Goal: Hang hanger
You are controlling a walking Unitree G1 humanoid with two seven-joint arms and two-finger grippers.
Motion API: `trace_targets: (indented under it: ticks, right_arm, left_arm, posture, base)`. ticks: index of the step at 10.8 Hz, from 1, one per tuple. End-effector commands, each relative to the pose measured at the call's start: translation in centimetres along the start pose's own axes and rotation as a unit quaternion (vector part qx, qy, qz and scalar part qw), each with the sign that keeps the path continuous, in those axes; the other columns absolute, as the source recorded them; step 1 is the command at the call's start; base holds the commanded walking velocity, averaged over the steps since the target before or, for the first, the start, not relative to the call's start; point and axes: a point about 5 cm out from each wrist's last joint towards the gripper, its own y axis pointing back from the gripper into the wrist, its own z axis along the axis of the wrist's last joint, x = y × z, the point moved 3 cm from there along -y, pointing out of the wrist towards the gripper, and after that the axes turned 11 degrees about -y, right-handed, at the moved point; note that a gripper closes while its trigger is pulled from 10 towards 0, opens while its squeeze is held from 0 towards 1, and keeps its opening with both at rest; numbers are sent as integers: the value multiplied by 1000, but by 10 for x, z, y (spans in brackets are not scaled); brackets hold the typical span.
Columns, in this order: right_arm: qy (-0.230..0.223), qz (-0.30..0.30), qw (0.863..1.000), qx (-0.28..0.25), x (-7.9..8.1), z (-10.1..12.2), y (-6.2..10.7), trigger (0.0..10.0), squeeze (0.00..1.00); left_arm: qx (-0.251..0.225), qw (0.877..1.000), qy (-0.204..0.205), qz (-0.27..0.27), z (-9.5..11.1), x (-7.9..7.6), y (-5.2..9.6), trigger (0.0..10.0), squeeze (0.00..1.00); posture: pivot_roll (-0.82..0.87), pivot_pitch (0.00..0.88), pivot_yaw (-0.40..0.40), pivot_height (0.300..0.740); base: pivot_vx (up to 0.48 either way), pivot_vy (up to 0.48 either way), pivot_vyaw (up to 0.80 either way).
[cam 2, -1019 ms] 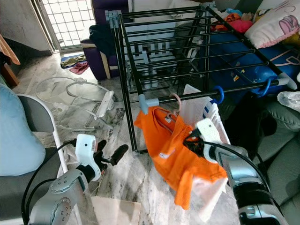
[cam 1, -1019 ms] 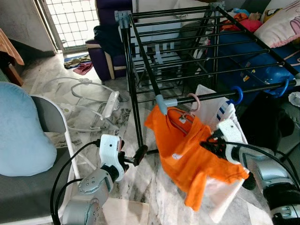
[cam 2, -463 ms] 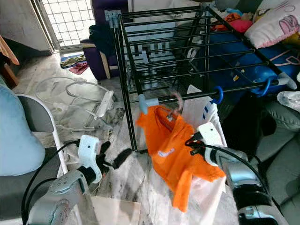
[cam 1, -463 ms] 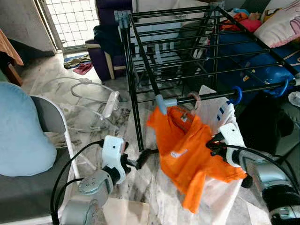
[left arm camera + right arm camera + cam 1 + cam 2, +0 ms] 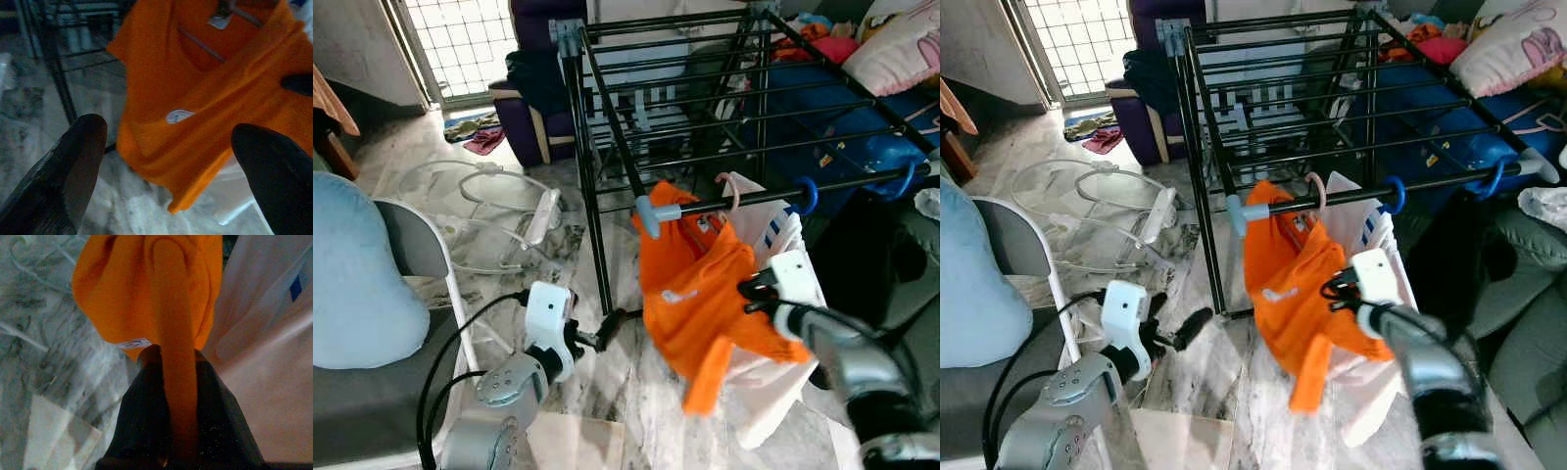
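Note:
An orange shirt (image 5: pixel 695 294) on a pink hanger hangs from the front rail (image 5: pixel 862 181) of the black drying rack (image 5: pixel 705 108). The hanger's hook (image 5: pixel 1315 186) curves over that rail beside a light blue joint. My right gripper (image 5: pixel 749 292) is shut on the shirt's lower right edge; the right wrist view has orange cloth (image 5: pixel 146 284) pinched between the black fingers (image 5: pixel 142 396). My left gripper (image 5: pixel 612 323) is low and left of the shirt, open, not touching it. Its two fingers (image 5: pixel 73 161) stand wide apart with the shirt (image 5: pixel 195 98) beyond them.
A white garment hangs behind the shirt. Blue hooks (image 5: pixel 808 196) hang further along the rail. A white tubular frame lies on the marble floor to the left. A grey chair with a light blue cushion (image 5: pixel 352 274) is at near left, a sofa with pillows (image 5: pixel 1508 49) behind the rack.
The shirt and hanger have risen and now sit close under the front rail. My right gripper has moved slightly with the shirt's edge. The left gripper has barely moved.

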Motion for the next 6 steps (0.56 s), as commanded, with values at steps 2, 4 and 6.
trace_targets:
  ticks: [2,4,6]
  right_arm:
    - [-6,8,991,-132,17,44,10,10000,0]
    - [-19,4,991,-133,33,20,21,10000,0]
    - [-29,-4,991,-134,40,6,33,10000,0]
  left_arm:
    - [-6,999,-5,50,3,15,-1,10000,0]
    - [-13,997,-7,77,5,20,-2,10000,0]
    - [-16,995,-17,97,6,22,-4,10000,0]
  posture:
    - [-35,0,28,740]
    - [-38,0,30,740]
    - [-49,0,37,740]
  base:
    - [0,0,0]
    - [0,0,0]
    - [0,0,0]
